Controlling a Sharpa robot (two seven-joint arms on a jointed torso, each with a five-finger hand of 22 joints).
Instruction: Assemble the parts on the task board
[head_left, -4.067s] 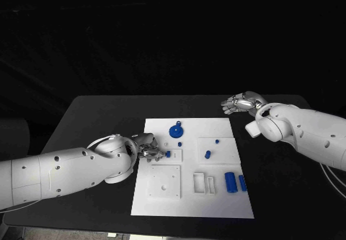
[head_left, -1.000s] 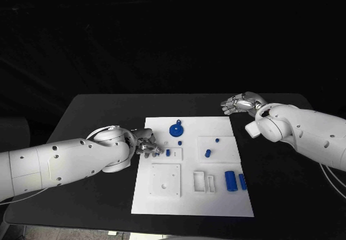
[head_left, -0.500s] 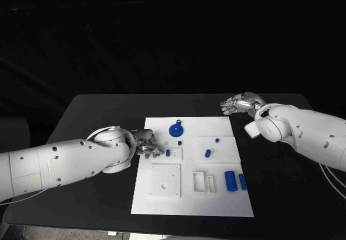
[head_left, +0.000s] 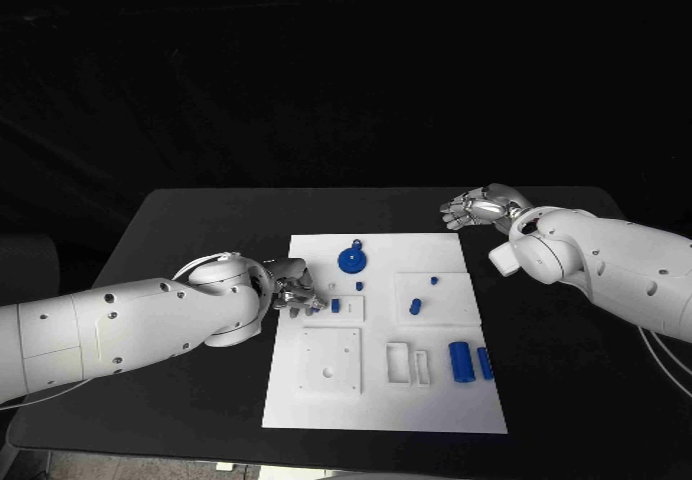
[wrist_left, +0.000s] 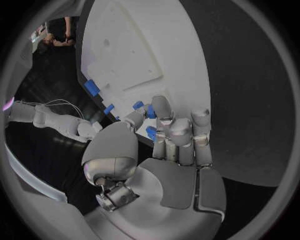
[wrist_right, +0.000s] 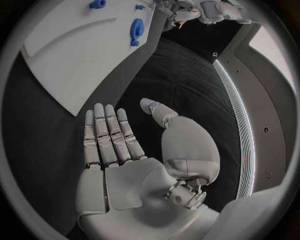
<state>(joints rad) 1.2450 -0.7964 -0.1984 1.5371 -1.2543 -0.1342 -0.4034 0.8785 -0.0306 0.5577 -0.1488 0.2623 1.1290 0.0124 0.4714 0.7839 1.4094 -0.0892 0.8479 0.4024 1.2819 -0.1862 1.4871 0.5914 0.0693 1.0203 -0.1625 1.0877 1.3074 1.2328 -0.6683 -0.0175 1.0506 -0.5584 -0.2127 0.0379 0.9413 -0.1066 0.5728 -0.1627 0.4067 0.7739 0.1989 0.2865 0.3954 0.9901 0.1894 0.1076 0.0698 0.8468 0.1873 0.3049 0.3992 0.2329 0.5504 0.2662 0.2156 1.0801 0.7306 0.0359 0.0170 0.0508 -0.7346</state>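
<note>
**Left hand at the board's edge, small blue peg between its fingertips**

The board (head_left: 387, 335), white, lies mid-table (head_left: 188, 215). The left hand (head_left: 294, 291) sits at its left edge, fingers curled and bunched together. The left wrist view shows a small blue peg (wrist_left: 151, 133) among the fingertips; looks pinched, though how firmly I cannot tell. Another short blue peg (head_left: 336, 307) stands just beside the hand on a raised white block (head_left: 346, 309).

The right hand (head_left: 480, 208) hovers off the board's far right corner, fingers straight and side by side, palm empty.

Handling, by judgement: the pegs look like hard, light plastic, smooth, easy to flick or drop. Best taken by the sides, near the top. The blue disc with a stem (head_left: 352, 261) likely wants a grip at its rim. The two longer blue bars (head_left: 470, 363) lie flat, so a side pinch.

Hard to make out: the left arm covers the table beside the board's left edge; the holes and slots in the white blocks are too small to match to parts.
</note>
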